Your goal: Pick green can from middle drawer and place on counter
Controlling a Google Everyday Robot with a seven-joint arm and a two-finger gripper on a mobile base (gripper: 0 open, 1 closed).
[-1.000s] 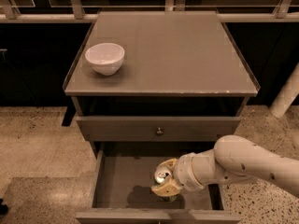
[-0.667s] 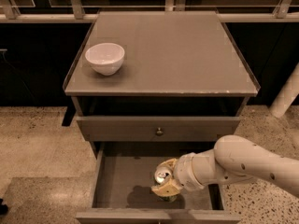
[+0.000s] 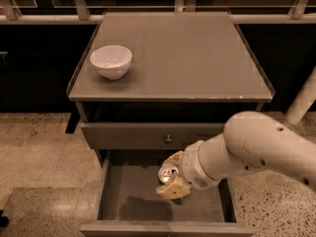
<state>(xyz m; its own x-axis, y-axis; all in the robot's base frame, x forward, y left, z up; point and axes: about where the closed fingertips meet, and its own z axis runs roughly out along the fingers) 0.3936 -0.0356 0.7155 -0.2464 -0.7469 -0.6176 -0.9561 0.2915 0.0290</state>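
Lifted slightly — end effector (image 3: 173,182) holds green can (image 3: 168,172) above middle drawer (image 3: 129,190).

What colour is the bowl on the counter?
The bowl is white, clearest in the camera view. The gripper grips the green can in the middle drawer.

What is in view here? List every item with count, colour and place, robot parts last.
counter: one, grey-brown, cabinet top
white bowl: one, white, left side of the counter
knobbed drawer front: one, grey, shut, under the counter
middle drawer: one, grey, pulled open below the knobbed front
green can: one, dark green with silver top, over the middle drawer, in the claw
floor: speckled beige, around the cabinet
arm: one, white, reaching in from the right
claw: one, tan, shut on the green can
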